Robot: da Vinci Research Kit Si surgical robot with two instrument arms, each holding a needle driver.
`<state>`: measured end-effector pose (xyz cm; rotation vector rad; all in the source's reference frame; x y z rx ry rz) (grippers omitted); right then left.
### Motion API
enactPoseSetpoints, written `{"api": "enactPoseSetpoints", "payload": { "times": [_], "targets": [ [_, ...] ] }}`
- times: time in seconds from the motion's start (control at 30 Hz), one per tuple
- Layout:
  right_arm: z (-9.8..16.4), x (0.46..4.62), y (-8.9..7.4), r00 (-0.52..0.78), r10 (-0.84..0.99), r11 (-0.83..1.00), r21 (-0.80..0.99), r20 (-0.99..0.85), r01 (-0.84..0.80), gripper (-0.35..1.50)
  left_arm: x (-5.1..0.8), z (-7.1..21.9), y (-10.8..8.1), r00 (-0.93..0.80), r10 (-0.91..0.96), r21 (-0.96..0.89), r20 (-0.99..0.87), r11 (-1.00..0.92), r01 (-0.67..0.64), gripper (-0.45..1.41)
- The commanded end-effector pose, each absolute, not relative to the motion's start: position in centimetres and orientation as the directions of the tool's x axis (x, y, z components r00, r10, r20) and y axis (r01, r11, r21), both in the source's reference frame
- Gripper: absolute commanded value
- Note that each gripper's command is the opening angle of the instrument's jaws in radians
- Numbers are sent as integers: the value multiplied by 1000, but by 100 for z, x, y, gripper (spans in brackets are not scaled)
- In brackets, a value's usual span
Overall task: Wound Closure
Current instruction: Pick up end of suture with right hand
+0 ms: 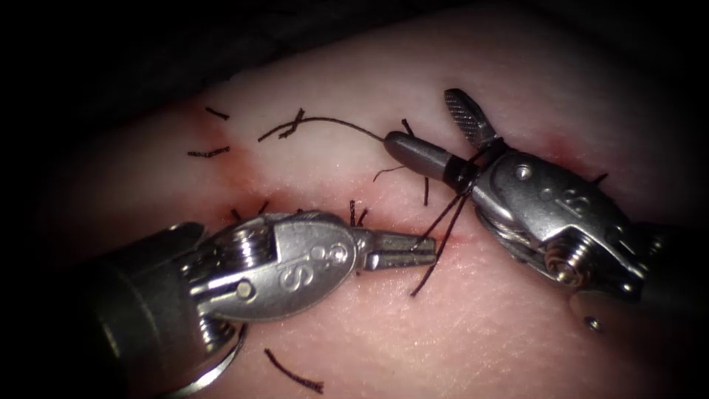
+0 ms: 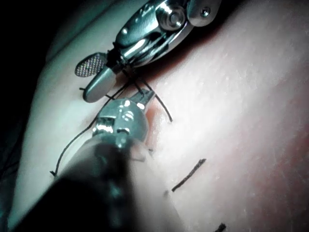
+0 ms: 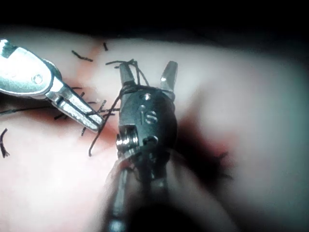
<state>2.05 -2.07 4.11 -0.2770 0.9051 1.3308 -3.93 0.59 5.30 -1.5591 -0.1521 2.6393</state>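
Endoscope view has the left tool (image 1: 413,250) lying low across the tissue (image 1: 517,347), its jaws closed together with their tips at the cut (image 1: 310,210), pinching the thread (image 1: 442,229) where dark strands cross the tips. The right tool (image 1: 432,129) comes in from the right with its jaws spread wide, one ridged jaw pointing up and the smooth one pointing left; thread is wound around the base of those jaws, and nothing sits between them. From that wrap, strands run down to the left tool's tips, and a loose end trails past them onto the tissue just below the cut. Another strand curves away from the smooth jaw's tip to a small knot (image 1: 292,127) farther up and left. Short cut ends of thread (image 1: 293,373) lie scattered on the tissue, and stitch tails stand along the cut. Red fluid (image 1: 247,177) stains the tissue around the cut. I cannot make out a needle in either tool or in the tissue.

Left wrist view has the left tool (image 2: 145,99) closed on the thread, with the right tool (image 2: 91,79) gaping just beyond. Right wrist view has the right tool (image 3: 147,77) spread apart with thread looped at its base, and the left tool (image 3: 96,123) clamped on strands beside it.
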Motion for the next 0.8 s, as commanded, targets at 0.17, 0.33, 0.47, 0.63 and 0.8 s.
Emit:
{"api": "enactPoseSetpoints", "payload": {
  "times": [0.17,0.33,0.47,0.63,0.8],
  "targets": [
    [413,224,-203,8,708,298,288,-706,-910,91,-397,534,67,-480,112,-120,-870,-993,-14,-45],
    [417,230,-205,44,704,324,266,-709,-908,86,-396,534,67,-482,112,-120,-869,-993,-15,-45],
    [424,233,-206,76,712,344,251,-698,-905,86,-394,534,67,-483,111,-119,-868,-993,-14,-45],
    [416,232,-210,93,719,369,265,-689,-891,-35,-390,533,67,-487,116,-123,-866,-992,-18,-45],
    [404,233,-213,80,705,372,272,-705,-888,-35,-384,535,73,-495,124,-128,-860,-991,-26,-45]
  ]
}}
